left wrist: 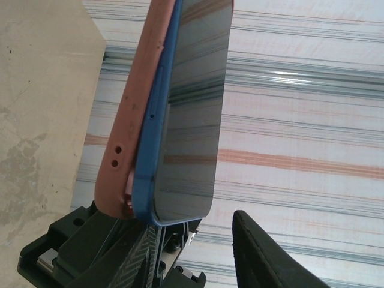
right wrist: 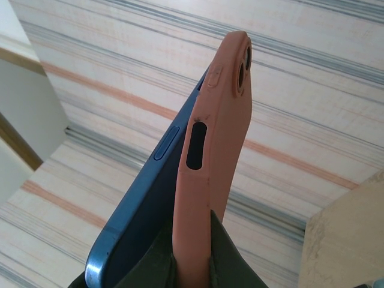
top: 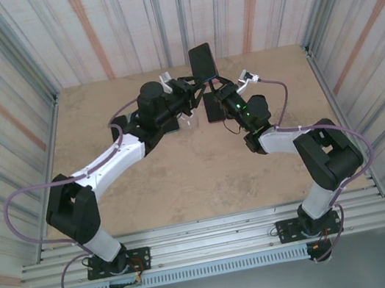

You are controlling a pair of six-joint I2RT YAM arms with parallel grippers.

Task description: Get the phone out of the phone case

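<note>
The salmon phone case (right wrist: 207,180) is pinched between the right jaws, the blue phone (right wrist: 141,210) standing partly out of it. The left jaws stand spread around the phone's lower end. Everything hangs above the surface's (top: 184,183) far middle.

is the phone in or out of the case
Partly out: in the right wrist view the blue phone splays off the pink case at the near end, yet they meet at the far end.

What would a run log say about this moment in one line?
phone: partly out of case, aloft | right hand: shut on case | left hand: open at phone
</note>
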